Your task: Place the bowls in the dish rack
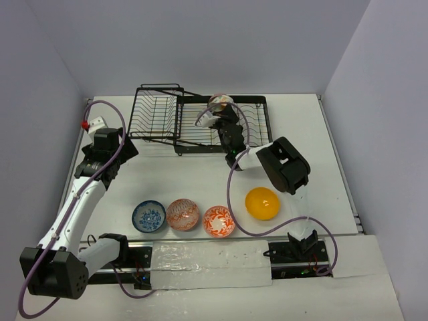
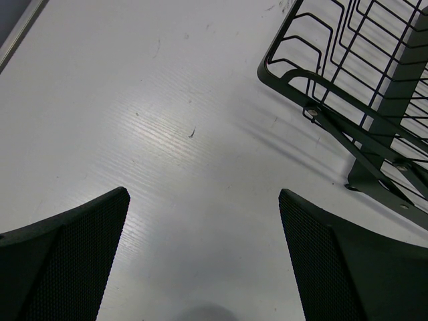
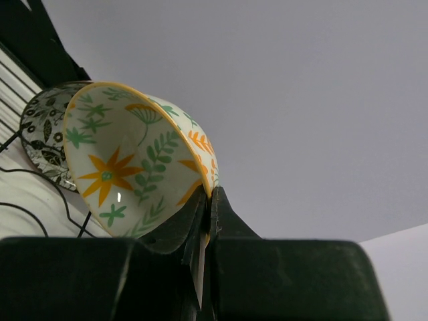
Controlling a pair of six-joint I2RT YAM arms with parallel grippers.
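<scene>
Right wrist view: right gripper (image 3: 207, 200) has its jaws closed on the rim of the white leaf-patterned bowl (image 3: 134, 167), pinching the wall at one spot. The bowl therefore hangs tipped on edge with its opening facing sideways. Judged reason: the curved dividers need a bowl presented on edge. Directly behind it is the grey-black patterned bowl (image 3: 43, 134), also tilted and sitting among the wires. Whether the two bowls touch cannot be told. Top view puts this pair over the far middle of the dish rack (image 1: 257, 130), with the arm reaching in from the near right. Left gripper (image 2: 204, 194) has its jaws wide apart and holds nothing. It hovers over the bare table (image 2: 154, 100) just beside the rack's corner, probably parked clear of the loading arm. Four bowls wait in a row near the arm bases: blue bowl (image 1: 148, 216), pink-red bowl (image 1: 182, 214), orange-red floral bowl (image 1: 219, 221), orange-yellow bowl (image 1: 262, 203). Estimate: task about a third along.
</scene>
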